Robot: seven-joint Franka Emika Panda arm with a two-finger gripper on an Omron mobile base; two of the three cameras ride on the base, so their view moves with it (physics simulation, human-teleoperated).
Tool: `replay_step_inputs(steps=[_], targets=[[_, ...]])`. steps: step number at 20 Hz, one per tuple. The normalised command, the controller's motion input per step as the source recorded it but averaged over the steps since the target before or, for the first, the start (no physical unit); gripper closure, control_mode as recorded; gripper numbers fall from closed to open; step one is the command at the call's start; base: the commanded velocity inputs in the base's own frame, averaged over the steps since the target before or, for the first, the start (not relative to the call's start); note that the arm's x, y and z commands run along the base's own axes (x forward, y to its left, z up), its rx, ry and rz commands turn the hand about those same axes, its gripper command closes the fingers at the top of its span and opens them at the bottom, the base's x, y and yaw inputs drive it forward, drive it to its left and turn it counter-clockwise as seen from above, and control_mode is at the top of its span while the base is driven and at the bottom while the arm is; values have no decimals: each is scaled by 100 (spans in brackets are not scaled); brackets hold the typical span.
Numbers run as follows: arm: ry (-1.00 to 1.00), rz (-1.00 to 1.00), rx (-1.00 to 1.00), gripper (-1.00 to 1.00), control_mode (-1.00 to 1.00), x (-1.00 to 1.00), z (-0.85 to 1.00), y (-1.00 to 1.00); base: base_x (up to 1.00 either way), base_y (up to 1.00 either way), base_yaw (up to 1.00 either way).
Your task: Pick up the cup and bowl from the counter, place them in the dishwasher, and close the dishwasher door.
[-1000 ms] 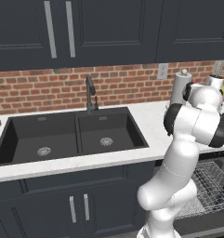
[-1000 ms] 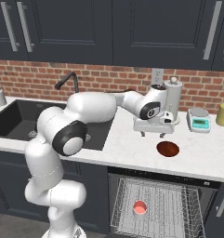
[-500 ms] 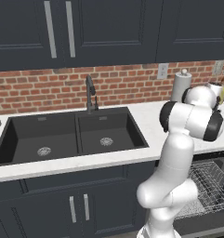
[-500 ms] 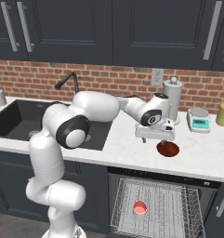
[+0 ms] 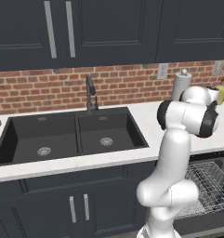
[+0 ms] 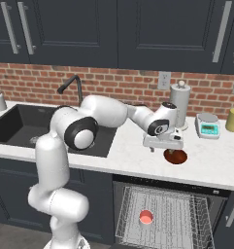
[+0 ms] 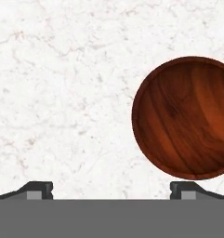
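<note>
The tool [image 6: 163,144] hangs just above the white marble worktop [image 6: 206,163], pointing straight down, its fingers spread wide with nothing between them. In the hand view both fingertips [image 7: 37,189] rise at the bottom edge, and the bowl [image 7: 185,117] lies off to one side of the gap, its rim close by one fingertip rather than centred between the two. In the right base view the bowl [image 6: 176,156] sits on the worktop just right of the tool, partly tucked under it. Below, the dishwasher [image 6: 162,219] has its wire rack pulled out, and the cup [image 6: 146,217] stands upright in the rack, well apart from the tool.
</note>
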Motion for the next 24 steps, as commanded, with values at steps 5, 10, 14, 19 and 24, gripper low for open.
replay_step_inputs(steps=[5,10,14,19,24], targets=[[0,0,0,-100,-100,25,-13,-5,0,0,0],[0,0,0,-100,-100,9,-2,-12,0,0,0],[0,0,0,-100,-100,0,0,-25,0,0,0],[0,0,0,-100,-100,0,0,-16,0,0,0],[0,0,0,-100,-100,0,-6,0,0,0,0]])
